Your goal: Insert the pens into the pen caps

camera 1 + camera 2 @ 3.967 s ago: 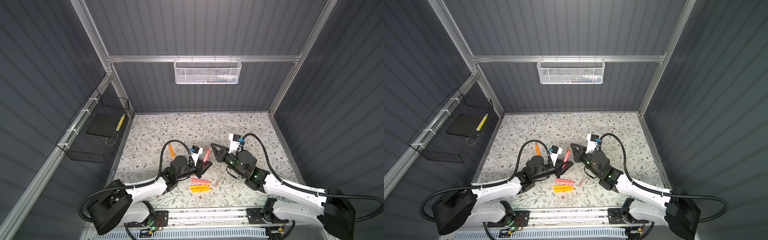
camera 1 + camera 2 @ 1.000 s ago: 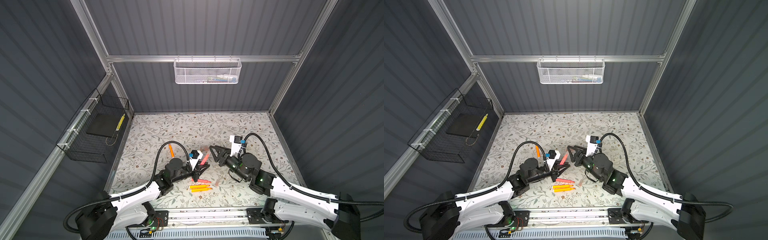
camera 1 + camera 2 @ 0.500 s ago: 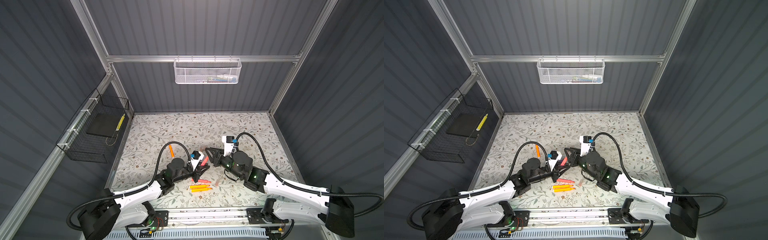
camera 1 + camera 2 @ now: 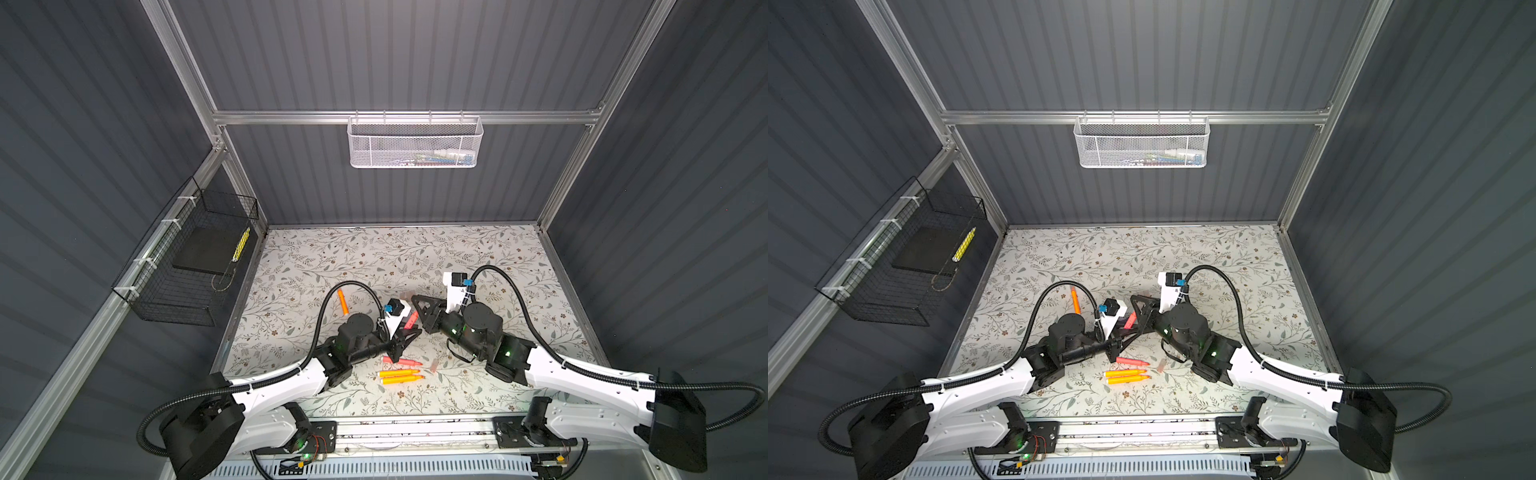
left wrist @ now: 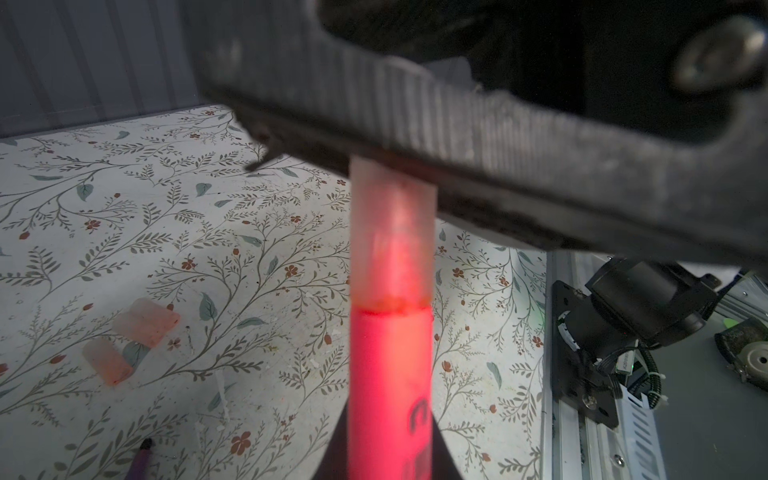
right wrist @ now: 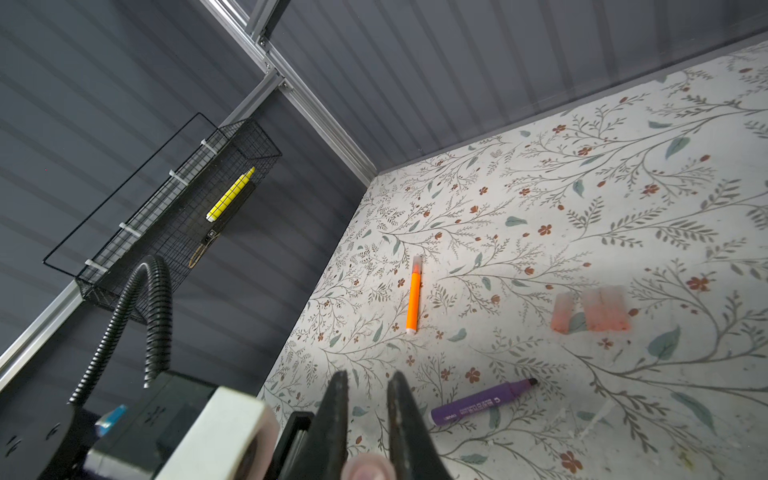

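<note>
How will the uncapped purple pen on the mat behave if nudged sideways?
The purple pen looks like a round, rigid barrel lying flat on the floral mat, so it would probably roll rather than slide. It seems short and light, so a slight touch might shift it. Its bare dark tip could mark the mat.

Pink pen [image 5: 388, 374] raised off the worktop [image 4: 332, 257], tilted, barrel clamped in the left pincer [image 4: 406, 334]. Tip inside a translucent cap [image 5: 392, 232], cap rim up against the barrel's shoulder, cap's far end nipped in the right pincer [image 6: 366, 386].

Flat near the front edge: second pink pen [image 4: 401, 362] and 2 orange pens [image 4: 399, 373], side by side, uncapped, tips pointing right. 1 loose cap [image 4: 433, 365] near those tips.

Farther back on the left: orange capped pen [image 6: 414, 295], flat, alone.

Purple pen [image 6: 482, 401] flat, dark tip bare, near a cluster of loose pinkish caps [image 6: 590, 309].
</note>
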`<state>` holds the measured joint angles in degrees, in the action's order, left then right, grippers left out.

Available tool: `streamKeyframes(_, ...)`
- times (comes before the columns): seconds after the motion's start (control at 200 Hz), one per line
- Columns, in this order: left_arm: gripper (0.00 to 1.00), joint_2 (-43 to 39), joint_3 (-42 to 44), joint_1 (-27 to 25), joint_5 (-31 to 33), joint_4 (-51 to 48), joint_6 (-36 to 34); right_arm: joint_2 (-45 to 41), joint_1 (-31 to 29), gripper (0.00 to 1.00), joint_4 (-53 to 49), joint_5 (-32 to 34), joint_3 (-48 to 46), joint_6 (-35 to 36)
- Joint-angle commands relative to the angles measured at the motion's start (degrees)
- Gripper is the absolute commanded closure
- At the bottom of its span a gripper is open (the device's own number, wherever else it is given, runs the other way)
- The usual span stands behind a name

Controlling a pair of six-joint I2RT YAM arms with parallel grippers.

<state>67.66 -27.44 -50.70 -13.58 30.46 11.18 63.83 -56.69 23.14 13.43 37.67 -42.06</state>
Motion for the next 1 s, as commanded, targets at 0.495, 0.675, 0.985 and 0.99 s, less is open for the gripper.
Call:
streamKeyframes(0.495, 1.00, 0.4, -15.3, 0.6, 16.4, -4.4, -6.2, 3.0, -7.6, 1.00, 5.1, -1.7, -5.4, 0.5)
streamKeyframes(0.675, 1.00, 0.2, -16.9, 1.1, 19.1, -4.7, -7.7, 2.7, -8.8, 1.00, 5.1, 0.1, -6.0, 0.6)
streamKeyframes(0.985, 1.00, 0.1, -16.8, 13.2, 2.3, -1.0, 3.4, 3.2, -9.6, 1.00, 5.7, -0.1, -6.9, 0.4)
streamKeyframes(0.99, 1.00, 0.1, -16.8, 13.3, 2.1, -1.0, 3.4, 3.1, -9.7, 1.00, 5.9, -0.3, -7.0, 0.4)
